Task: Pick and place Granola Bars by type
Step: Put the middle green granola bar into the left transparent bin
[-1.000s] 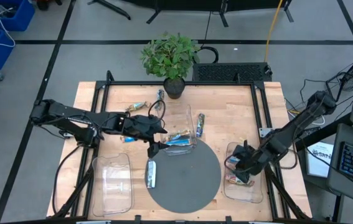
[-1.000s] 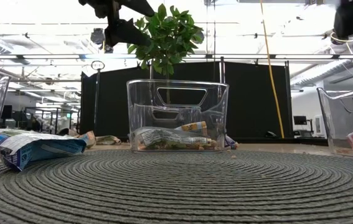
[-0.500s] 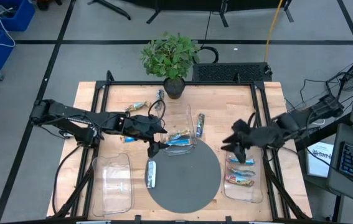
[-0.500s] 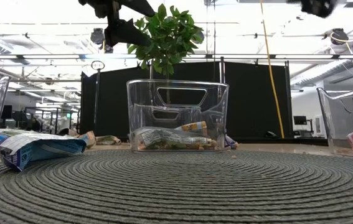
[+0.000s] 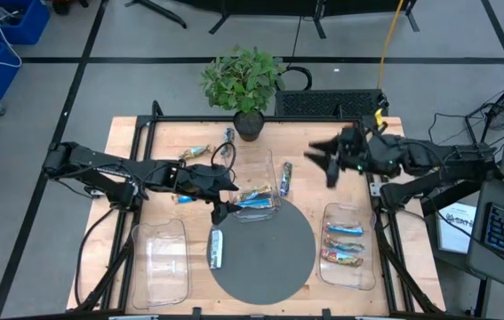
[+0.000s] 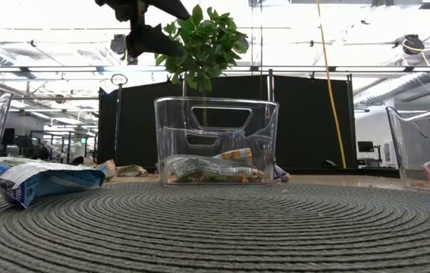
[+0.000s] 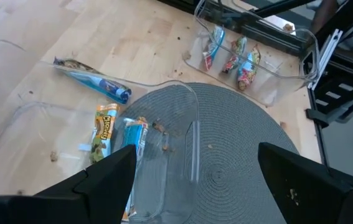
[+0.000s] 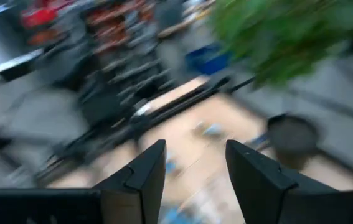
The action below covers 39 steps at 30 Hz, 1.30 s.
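Looking down from high, you see the right pincer (image 5: 325, 163) raised over the bench (image 5: 323, 142) far-right, fingers apart, nothing held. Left pincer (image 5: 219, 189) hovers wide open, empty, above the middle tray (image 5: 269, 173) w/ granola bars (image 5: 253, 198). Left wrist view adds three bars in the right tray (image 7: 301, 53). Low view shows a blue bar (image 6: 36, 178) on the mat (image 6: 222, 227).

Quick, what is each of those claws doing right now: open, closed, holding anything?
Left gripper: open, holding nothing, above the middle clear tray.
Right gripper: open, holding nothing, in the air over the table's right side.
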### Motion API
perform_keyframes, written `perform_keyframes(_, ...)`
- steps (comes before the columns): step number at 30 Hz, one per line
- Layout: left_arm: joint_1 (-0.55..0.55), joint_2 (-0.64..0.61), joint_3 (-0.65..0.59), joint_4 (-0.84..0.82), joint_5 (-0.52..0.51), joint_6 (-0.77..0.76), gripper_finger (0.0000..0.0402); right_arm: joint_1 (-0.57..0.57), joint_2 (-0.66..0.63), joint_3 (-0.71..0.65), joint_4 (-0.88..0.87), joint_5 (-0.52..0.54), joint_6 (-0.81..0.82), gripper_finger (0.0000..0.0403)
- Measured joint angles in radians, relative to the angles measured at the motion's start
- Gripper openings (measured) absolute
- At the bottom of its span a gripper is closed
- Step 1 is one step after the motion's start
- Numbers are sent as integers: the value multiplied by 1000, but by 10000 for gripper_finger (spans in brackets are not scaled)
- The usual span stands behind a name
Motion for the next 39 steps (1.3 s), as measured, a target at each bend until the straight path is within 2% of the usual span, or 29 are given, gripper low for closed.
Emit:
perform_keyframes(3, 0, 0, 0, 0, 0, -26, 340, -66, 28, -1, 67, 79, -53, 157)
perform_keyframes(9, 3, 0, 0, 1, -33, -108, 340, -173, 77, -68, 326, 77, -126, 157)
perform_keyframes(12, 18, 0, 0, 2, -37, -148, 340, -234, 106, -97, 363, 77, -153, 160)
perform_keyframes(19, 63, 0, 0, 3, -27, -207, 340, -342, 166, -130, 216, 77, -56, 212)
perform_keyframes(27, 69, 0, 0, 13, 26, -96, 340, -405, 280, -130, 59, 77, 157, 276)
perform_keyframes(35, 69, 0, 0, 8, 77, -76, 340, -410, 403, -130, 38, 79, 282, 292)
perform_keyframes(39, 69, 0, 0, 8, 99, -75, 340, -410, 454, -130, -9, 121, 392, 292)
